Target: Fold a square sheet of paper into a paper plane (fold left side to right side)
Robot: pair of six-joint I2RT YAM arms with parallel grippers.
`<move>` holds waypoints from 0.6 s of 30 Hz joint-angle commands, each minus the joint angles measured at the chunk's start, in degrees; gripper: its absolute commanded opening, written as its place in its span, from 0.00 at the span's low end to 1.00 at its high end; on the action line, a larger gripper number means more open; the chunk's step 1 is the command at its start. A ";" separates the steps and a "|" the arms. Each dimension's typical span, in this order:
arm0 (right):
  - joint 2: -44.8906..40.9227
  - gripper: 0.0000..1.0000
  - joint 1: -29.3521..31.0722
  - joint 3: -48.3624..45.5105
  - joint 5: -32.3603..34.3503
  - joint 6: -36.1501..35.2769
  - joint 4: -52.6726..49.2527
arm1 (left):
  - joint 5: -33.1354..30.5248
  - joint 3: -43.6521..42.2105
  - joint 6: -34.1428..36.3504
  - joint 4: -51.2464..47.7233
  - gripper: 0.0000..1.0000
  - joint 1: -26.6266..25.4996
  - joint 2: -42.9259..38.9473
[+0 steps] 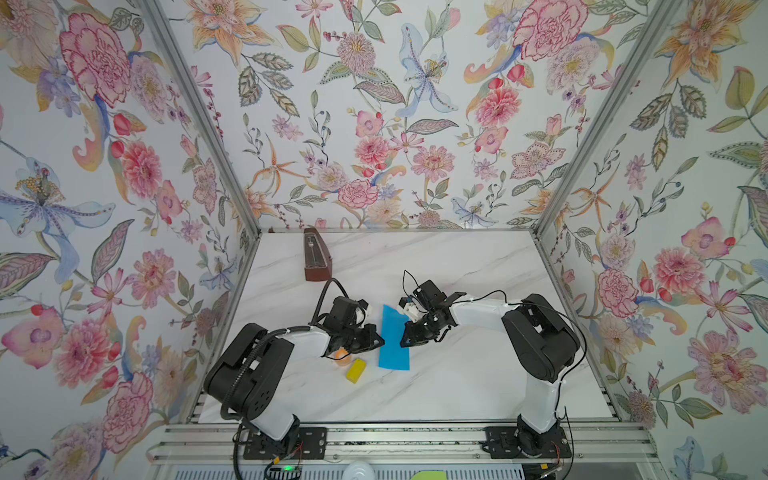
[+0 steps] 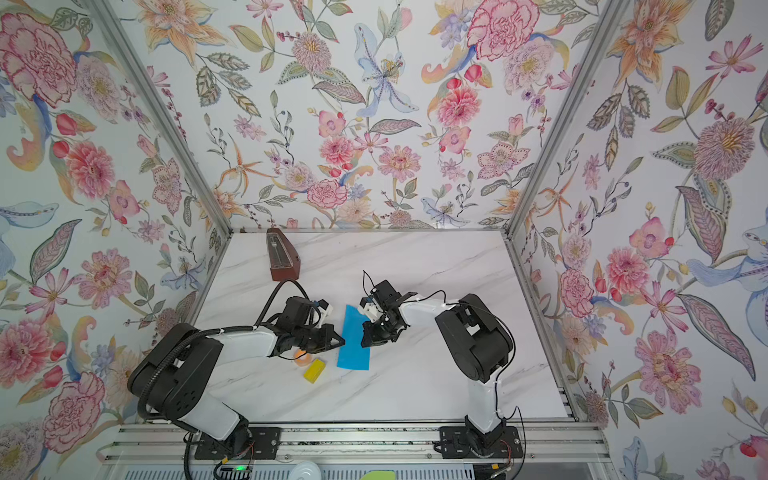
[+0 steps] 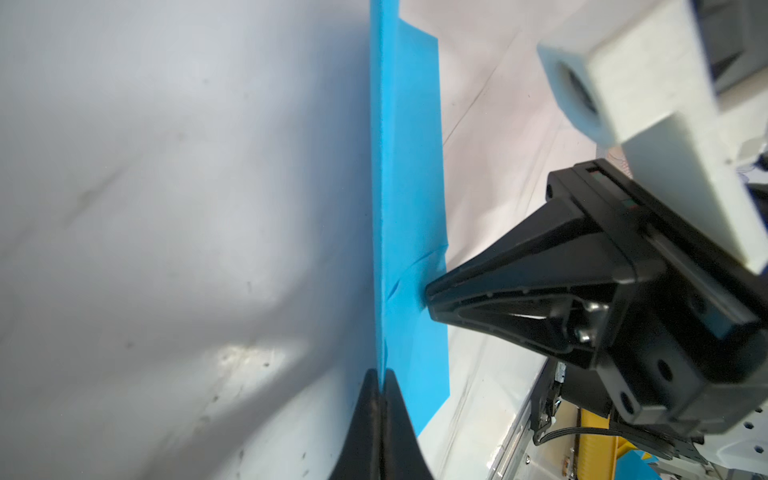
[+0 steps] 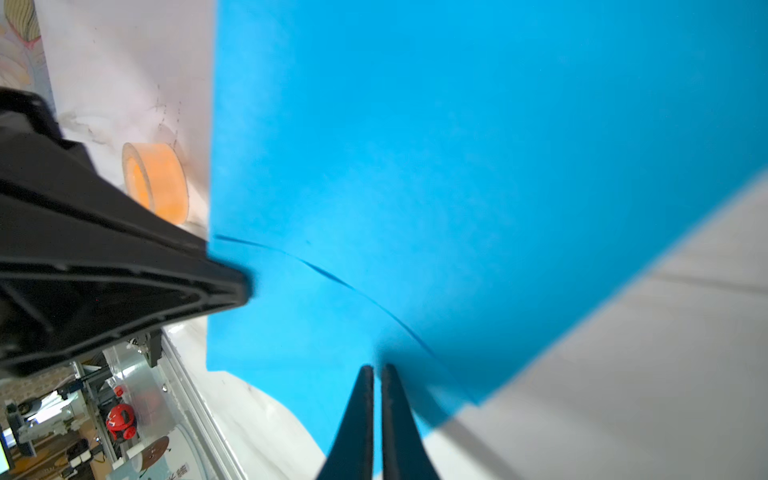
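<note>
1. The square sheet of paper (image 1: 394, 340) lies about the middle of the worktop (image 1: 457, 374), folded into a narrow blue strip. Its long sides run from the far edge toward the near edge in both top views (image 2: 354, 340).
2. The left pincer (image 3: 380, 376) is clenched on the strip's left long edge, and the blue edge runs in between its tips.
3. The right pincer (image 4: 377, 368) is clenched too, with only a hairline between its jaws. Its tips rest at the strip's right long edge (image 3: 430, 297), but I cannot tell whether paper is caught between them.
4. A thin wrinkle crosses the paper between the two pincers.
5. An orange tape roll (image 1: 342, 356) sits just left of the strip, partly under the left pincer.
6. A yellow block (image 1: 356, 370) lies beside the roll, nearer the near edge and apart from the paper.
7. A brown metronome (image 1: 316, 257) stands toward the far left corner.
</note>
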 commanded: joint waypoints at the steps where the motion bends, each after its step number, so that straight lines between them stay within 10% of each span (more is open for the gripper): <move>1: -6.48 0.10 -2.50 -2.06 3.06 3.65 -0.94 | -7.82 5.15 4.60 -10.33 0.03 -0.91 -5.51; 11: -22.13 0.15 -17.15 -10.95 5.32 7.46 -1.90 | -54.20 32.49 7.72 -48.95 0.02 -16.88 -0.47; 18: -27.65 0.16 -26.07 -14.03 3.71 5.35 -4.00 | -64.07 50.90 3.00 -61.74 0.07 -28.91 16.71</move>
